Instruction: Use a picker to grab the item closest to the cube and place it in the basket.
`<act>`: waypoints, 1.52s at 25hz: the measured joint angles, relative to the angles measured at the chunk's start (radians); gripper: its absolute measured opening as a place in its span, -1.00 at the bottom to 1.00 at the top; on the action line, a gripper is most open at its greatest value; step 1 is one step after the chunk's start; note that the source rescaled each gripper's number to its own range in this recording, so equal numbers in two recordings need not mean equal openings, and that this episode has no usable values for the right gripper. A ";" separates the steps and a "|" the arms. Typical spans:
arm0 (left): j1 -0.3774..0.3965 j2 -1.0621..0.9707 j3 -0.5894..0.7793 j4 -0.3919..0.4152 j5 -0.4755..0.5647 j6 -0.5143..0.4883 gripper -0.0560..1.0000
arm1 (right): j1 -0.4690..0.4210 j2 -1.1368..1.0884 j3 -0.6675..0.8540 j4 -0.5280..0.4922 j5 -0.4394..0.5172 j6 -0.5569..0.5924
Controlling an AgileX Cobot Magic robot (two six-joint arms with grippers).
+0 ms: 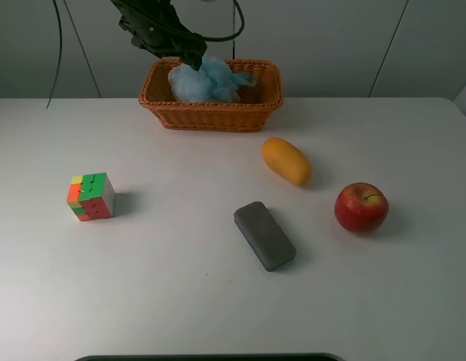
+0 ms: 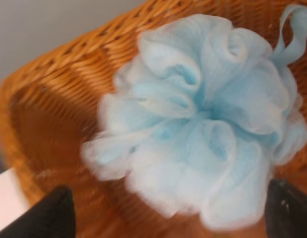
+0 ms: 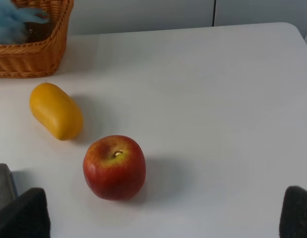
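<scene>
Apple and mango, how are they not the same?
The apple is red and round; the mango is orange-yellow and long. The apple sits with its stem up; the mango lies on its side. The mango is nearer the basket than the apple is. Both are smooth fruits resting on the white table, not touching each other.

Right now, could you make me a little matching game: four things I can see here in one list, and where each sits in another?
Things:
1 blue sponge
2 apple
3 cube
4 grey block

Places:
A far left, alone
B farthest right
C inside the basket
D between cube and apple

Pairs: 1-C, 2-B, 3-A, 4-D
</scene>
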 joint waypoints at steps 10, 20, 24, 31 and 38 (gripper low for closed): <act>0.000 -0.416 0.000 0.317 0.405 -0.113 0.99 | 0.000 0.000 0.000 0.000 0.000 0.000; 0.009 -0.892 0.104 0.564 0.455 -0.179 1.00 | 0.000 0.000 0.000 0.000 0.000 0.000; 0.090 -1.100 0.231 0.587 0.456 -0.200 1.00 | 0.000 0.000 0.000 0.000 0.000 0.000; 0.294 -1.480 0.573 0.510 0.465 -0.204 1.00 | 0.000 0.000 0.000 0.000 0.000 0.000; 0.370 -1.842 0.961 0.331 0.467 -0.286 1.00 | 0.000 0.000 0.000 0.000 0.000 0.000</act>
